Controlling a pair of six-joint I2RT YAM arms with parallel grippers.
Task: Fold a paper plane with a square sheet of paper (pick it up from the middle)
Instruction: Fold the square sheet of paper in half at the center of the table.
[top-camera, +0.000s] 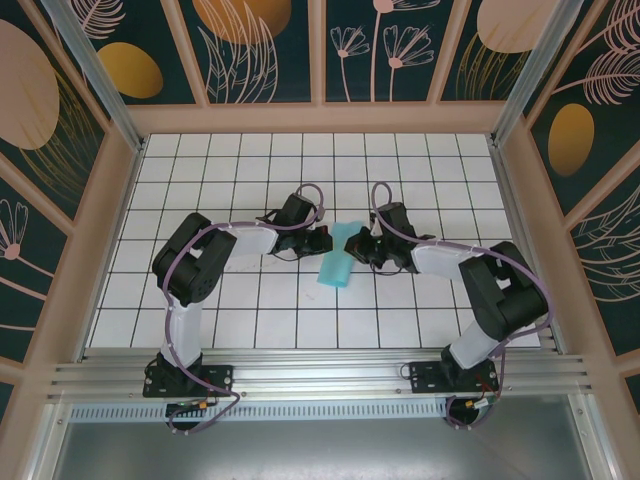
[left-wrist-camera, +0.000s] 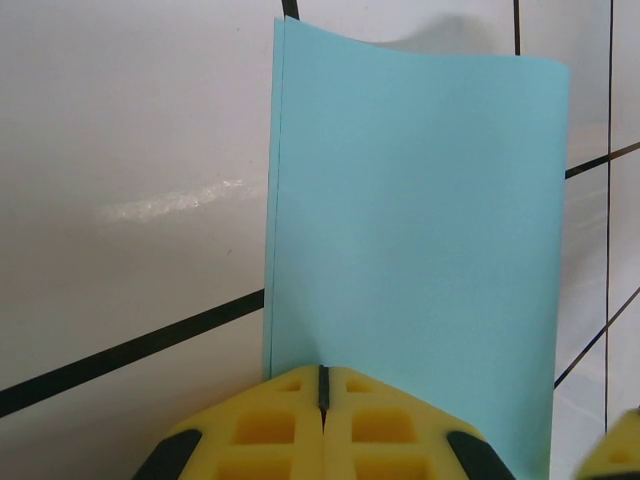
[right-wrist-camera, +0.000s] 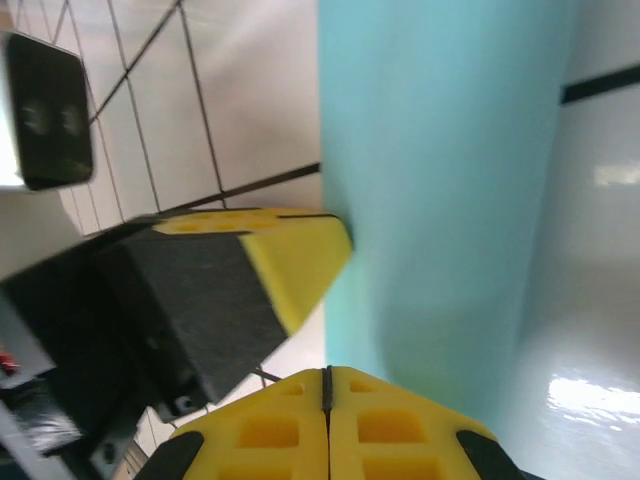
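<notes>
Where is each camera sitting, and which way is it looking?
Top external: high behind the arms, looking down at the table; left arm and right arm show, reaching the light-blue paper.
Left wrist: on the left arm, facing the paper past its shut left gripper.
Right wrist: on the right arm, facing the paper past its shut right gripper; the left gripper shows too.
All three share the paper.

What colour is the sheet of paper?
The paper is plain light cyan, clearest from the left wrist view.
</notes>
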